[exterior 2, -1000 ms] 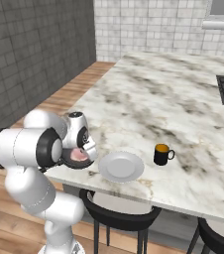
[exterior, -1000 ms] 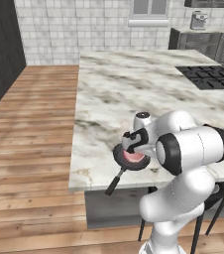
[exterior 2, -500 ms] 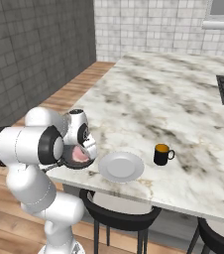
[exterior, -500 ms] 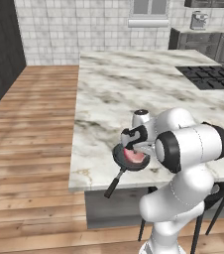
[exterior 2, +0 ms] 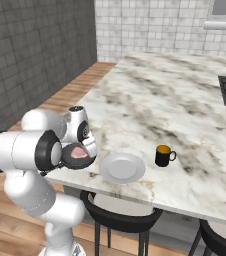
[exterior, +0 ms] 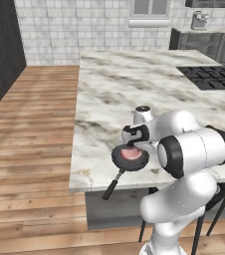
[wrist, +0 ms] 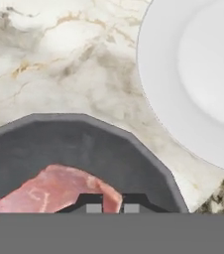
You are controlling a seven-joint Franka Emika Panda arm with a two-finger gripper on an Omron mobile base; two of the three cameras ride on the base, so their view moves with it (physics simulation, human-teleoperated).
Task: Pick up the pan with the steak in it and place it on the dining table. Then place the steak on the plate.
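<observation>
The black pan (exterior: 129, 158) rests at the near edge of the marble dining table (exterior: 134, 89), its long handle (exterior: 112, 186) sticking out past the edge. The pink steak (wrist: 54, 191) lies inside the pan (wrist: 84, 144). My gripper (wrist: 112, 203) points down into the pan and is shut on the steak's near edge, which shows between the two dark fingertips (wrist: 91, 202). From the right base view the gripper (exterior 2: 85, 150) hangs over the steak (exterior 2: 76, 152). The light-grey plate (exterior 2: 122, 167) sits just beside the pan, bare, and shows in the hand view as the plate (wrist: 198, 84).
A small dark mug (exterior 2: 162, 156) with orange inside stands beyond the plate. A black gas stove (exterior: 209, 77) lies at the far end of the marble top. Black stools (exterior 2: 120, 220) stand under the table edge. Wooden floor (exterior: 30, 129) stretches to the left.
The hand has risen slightly over the pan with the steak's edge pinched. The pan has shifted slightly and the plate has stayed where it was.
</observation>
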